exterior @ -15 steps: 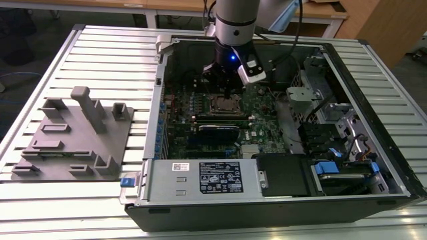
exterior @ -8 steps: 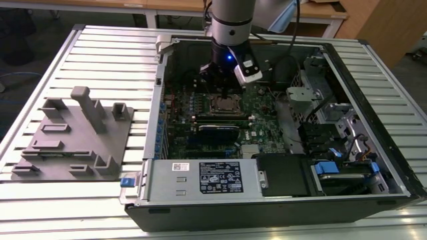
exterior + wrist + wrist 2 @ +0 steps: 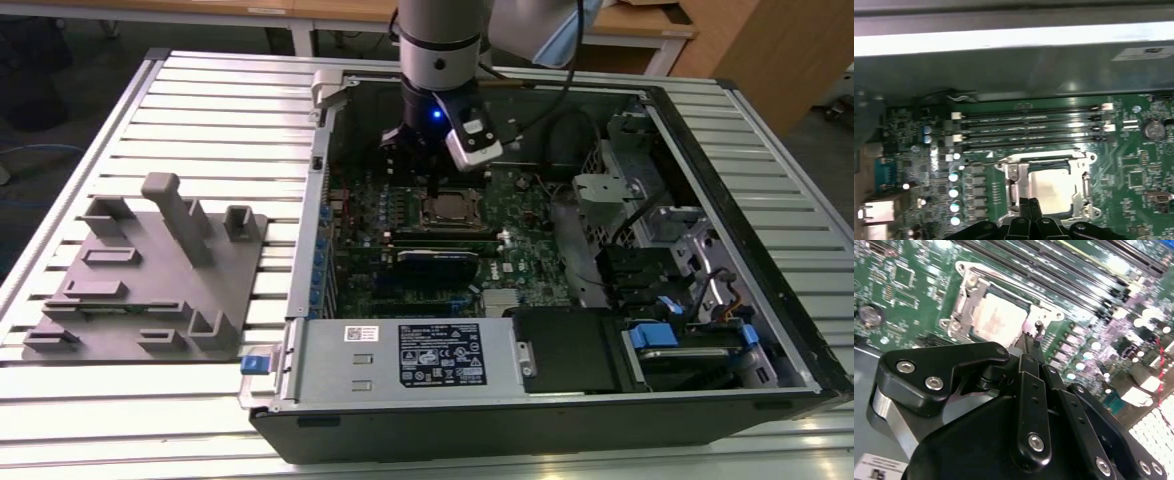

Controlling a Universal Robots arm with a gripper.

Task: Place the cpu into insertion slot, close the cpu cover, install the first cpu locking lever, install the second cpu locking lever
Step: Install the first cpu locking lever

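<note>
The robot arm's fingers [image 3: 1026, 347], drawn narrowly together, hang at the edge of the insertion slot [image 3: 1074, 152] inside an open computer case [image 3: 747, 330] on a slatted table [image 3: 200, 90]. The cpu [image 3: 999, 317] sits in the slot, with the silver cpu cover [image 3: 1013, 182] lying down around it.

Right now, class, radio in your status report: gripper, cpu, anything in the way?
Gripper shut, tips at the insertion slot edge. Cpu seated inside, cpu cover down around it. No obstruction seen.
</note>
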